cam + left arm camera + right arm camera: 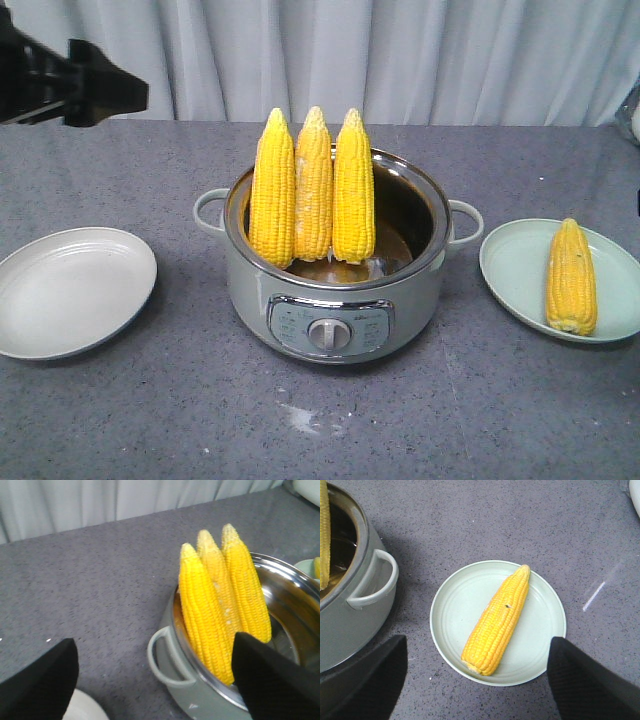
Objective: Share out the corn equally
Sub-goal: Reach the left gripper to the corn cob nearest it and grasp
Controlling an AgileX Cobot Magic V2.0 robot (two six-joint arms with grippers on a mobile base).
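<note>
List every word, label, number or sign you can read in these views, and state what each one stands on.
No text can be read in any view.
Control panel on the pot: faint small markings around the dial, too small and blurred to read.
Corn, empty plate, plate with one cob, table: no lettering visible.

No readable text on cooker panel

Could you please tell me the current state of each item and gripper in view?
Electric pot, uncovered.
Three corn cobs, standing upright in it, leaning on its rim.
Fourth corn cob, lying flat on the right plate.
Left plate, empty.
Left gripper, open, empty.
Right gripper, open, empty.
</note>
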